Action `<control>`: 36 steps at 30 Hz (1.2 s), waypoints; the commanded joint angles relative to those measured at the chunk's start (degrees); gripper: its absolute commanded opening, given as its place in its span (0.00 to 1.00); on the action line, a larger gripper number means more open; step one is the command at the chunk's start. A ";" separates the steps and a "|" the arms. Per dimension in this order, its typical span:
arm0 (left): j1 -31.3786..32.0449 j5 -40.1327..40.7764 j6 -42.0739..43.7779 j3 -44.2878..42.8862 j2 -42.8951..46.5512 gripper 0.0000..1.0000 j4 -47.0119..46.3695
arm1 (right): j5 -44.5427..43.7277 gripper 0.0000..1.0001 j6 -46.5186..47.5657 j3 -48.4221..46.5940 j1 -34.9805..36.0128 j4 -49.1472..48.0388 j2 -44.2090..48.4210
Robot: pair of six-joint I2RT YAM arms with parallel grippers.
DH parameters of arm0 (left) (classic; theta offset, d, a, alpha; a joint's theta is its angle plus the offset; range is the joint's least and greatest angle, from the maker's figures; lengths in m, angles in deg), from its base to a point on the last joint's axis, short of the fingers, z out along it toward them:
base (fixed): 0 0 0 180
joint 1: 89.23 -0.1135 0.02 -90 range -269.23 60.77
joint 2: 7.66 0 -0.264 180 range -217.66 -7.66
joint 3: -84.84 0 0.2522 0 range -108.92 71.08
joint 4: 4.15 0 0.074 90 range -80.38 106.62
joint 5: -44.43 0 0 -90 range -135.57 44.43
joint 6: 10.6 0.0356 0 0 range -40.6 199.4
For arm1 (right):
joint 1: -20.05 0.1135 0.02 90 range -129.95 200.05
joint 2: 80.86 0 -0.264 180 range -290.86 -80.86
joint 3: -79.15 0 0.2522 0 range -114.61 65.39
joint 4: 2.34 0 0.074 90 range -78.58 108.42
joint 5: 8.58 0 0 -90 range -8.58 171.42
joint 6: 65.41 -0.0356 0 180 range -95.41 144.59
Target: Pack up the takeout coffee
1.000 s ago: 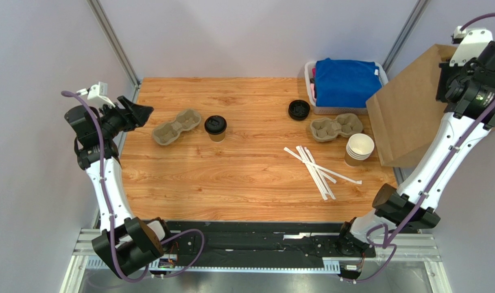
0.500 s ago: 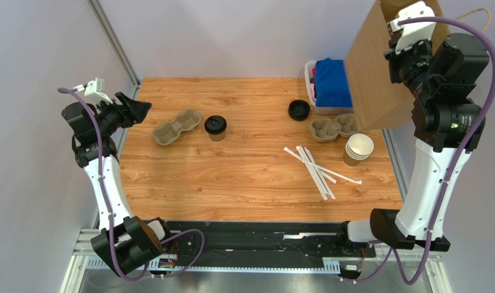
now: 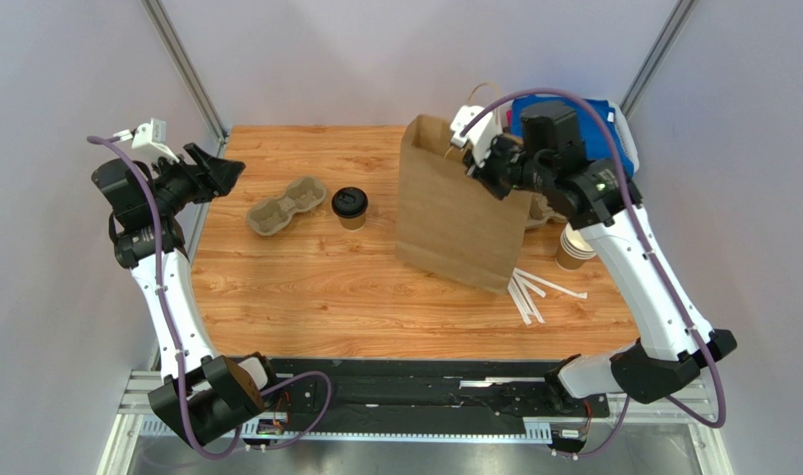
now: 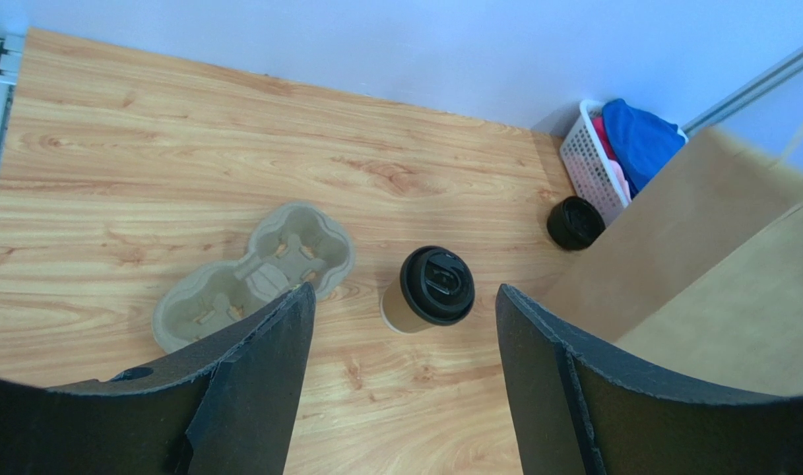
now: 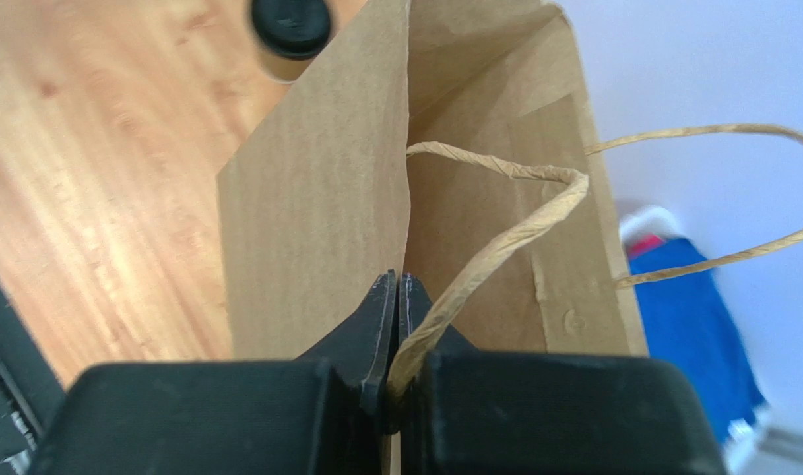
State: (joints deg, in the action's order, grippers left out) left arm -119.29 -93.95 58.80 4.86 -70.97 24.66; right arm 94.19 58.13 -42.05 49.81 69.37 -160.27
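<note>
The right gripper point(image 5: 395, 297) is clenched on the rim of the paper bag point(image 3: 453, 213), a thin pinch that may slip or let it swing. To the left, the takeout coffee point(image 3: 350, 204) stands upright near the bag, easily toppled; the left gripper point(image 3: 222, 173) hangs released

Count from my screens:
- one tan paper cup with black plastic lid point(image 3: 350, 206), left of centre
- one grey pulp two-cup carrier point(image 3: 287, 206) beside it
- one brown paper bag point(image 3: 450, 213), centre
- one loose round black lid point(image 4: 575, 222)
- one white mesh basket point(image 4: 589, 163), far right
- one stack of brown paper cups point(image 3: 574, 252)
- thin white straws point(image 3: 524, 302): several, partly hidden
</note>
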 commanded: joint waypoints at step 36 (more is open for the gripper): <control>0.81 6.44 0.47 4.77 1.35 0.76 8.51 | -8.20 0.86 -8.10 6.72 14.38 -9.26 11.13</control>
State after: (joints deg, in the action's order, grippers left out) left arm -114.29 -92.92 64.30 7.61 -69.73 35.99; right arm 92.33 62.56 -30.55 67.18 61.90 -148.36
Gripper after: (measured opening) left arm 0.766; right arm 0.853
